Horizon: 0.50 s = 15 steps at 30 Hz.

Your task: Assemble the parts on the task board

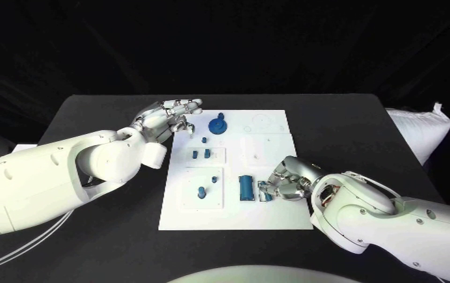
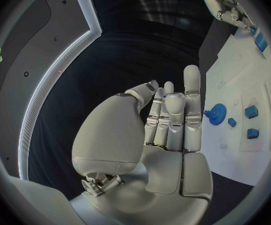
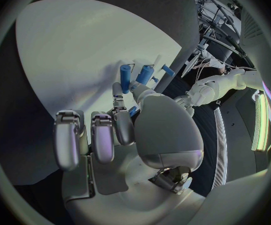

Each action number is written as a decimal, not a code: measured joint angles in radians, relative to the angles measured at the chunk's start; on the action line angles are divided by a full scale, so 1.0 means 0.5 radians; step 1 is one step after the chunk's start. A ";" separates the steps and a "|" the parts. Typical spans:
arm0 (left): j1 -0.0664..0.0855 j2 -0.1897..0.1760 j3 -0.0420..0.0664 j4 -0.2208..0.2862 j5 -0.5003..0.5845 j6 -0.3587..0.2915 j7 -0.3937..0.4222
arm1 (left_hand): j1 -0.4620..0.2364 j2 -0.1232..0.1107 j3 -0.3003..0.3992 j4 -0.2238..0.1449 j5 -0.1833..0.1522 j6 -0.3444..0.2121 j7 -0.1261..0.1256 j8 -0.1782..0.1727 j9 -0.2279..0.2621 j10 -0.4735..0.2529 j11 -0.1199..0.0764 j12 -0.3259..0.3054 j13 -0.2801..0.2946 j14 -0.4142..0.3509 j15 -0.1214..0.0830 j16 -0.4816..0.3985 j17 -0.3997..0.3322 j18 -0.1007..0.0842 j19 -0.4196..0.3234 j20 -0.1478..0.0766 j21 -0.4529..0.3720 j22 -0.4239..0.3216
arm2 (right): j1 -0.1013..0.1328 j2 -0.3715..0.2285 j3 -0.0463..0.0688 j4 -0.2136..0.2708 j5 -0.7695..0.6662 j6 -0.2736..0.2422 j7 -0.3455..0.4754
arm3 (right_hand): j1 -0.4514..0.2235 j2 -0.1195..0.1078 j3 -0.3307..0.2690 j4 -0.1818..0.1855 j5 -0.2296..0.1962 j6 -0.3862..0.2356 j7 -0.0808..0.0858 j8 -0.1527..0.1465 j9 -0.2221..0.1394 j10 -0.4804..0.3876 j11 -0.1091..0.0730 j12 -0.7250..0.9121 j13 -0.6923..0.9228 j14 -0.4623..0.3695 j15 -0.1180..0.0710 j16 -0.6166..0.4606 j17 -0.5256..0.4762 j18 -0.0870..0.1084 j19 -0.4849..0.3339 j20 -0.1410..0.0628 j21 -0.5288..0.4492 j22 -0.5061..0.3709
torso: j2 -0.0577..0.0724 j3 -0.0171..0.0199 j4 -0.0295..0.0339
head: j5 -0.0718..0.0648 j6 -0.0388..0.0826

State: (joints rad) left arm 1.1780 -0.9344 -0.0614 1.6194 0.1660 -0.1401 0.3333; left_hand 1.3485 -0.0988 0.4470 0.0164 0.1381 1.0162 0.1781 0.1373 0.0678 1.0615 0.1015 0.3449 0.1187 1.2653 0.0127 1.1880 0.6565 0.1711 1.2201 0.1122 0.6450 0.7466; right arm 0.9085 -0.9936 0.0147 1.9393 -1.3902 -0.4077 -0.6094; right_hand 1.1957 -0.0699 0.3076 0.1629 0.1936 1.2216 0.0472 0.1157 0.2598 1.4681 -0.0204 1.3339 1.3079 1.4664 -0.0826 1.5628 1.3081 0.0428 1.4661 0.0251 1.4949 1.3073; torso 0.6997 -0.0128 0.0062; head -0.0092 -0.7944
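Parts (image 1: 246, 187) near task board (image 1: 272, 215) edge

Two white arms reach in from opposite sides of the frame.
The left hand (image 1: 174, 115) sits upper left of centre, fingers extended and close together, holding nothing. The right hand (image 1: 287, 182) sits lower right of centre, fingers curled downward; its grasp is unclear.
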 measured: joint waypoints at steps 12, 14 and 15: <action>0.000 0.001 0.000 0.000 0.000 0.001 -0.004 | 0.000 0.000 0.000 0.000 0.000 0.000 0.000 0.000 0.000 0.000 0.000 0.000 0.000 0.000 0.000 0.000 -0.002 0.000 0.000 0.000 0.000 0.000 | 0.002 0.014 0.003 -0.016 0.001 0.039 -0.007 | -0.037 0.017 -0.048 0.019 0.000 0.000 0.000 0.024 0.023 -0.003 -0.003 -0.030 0.000 0.000 0.000 0.000 0.000 0.002 0.000 0.000 0.000 0.002 | -0.001 0.0000 0.000 | 0.002 0.000; 0.000 0.001 0.000 0.000 0.000 0.001 -0.004 | 0.000 0.000 0.000 0.000 0.000 0.000 0.000 0.000 0.000 0.000 0.000 0.000 0.000 0.000 0.000 0.000 -0.002 0.000 0.000 0.000 0.000 0.000 | 0.002 0.017 0.002 -0.018 -0.001 0.041 -0.009 | -0.037 0.016 -0.062 0.027 0.000 0.002 -0.002 0.031 0.024 -0.006 -0.006 -0.041 0.000 0.000 0.000 0.000 0.000 0.002 0.000 0.000 0.000 0.001 | -0.001 0.0000 0.000 | 0.002 0.001; 0.000 0.001 0.000 0.000 0.000 0.001 -0.004 | 0.000 0.000 0.000 0.000 0.000 0.000 0.000 0.000 0.000 0.000 0.000 0.000 0.000 0.000 0.000 0.000 -0.002 0.000 0.000 0.000 0.000 0.000 | 0.001 0.019 0.002 -0.020 -0.002 0.042 -0.011 | -0.053 0.012 -0.073 0.033 0.001 0.006 -0.006 0.031 0.025 -0.006 -0.006 -0.044 0.000 0.000 0.000 0.000 0.000 0.003 0.000 -0.008 0.000 0.001 | -0.001 0.0000 0.000 | 0.002 0.002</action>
State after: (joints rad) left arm 1.1780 -0.9341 -0.0614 1.6196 0.1660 -0.1398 0.3313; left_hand 1.3485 -0.0988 0.4470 0.0164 0.1381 1.0162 0.1781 0.1373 0.0678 1.0616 0.1015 0.3449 0.1187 1.2653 0.0127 1.1880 0.6554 0.1710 1.2201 0.1122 0.6450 0.7466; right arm 0.9093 -0.9841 0.0158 1.9291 -1.3913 -0.3866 -0.6148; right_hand 1.1693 -0.0639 0.2710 0.1795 0.1939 1.2246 0.0442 0.1313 0.2722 1.4651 -0.0233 1.3117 1.3077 1.4664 -0.0825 1.5628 1.3079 0.0442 1.4660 0.0209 1.4948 1.3080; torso 0.6992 -0.0128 0.0063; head -0.0083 -0.7934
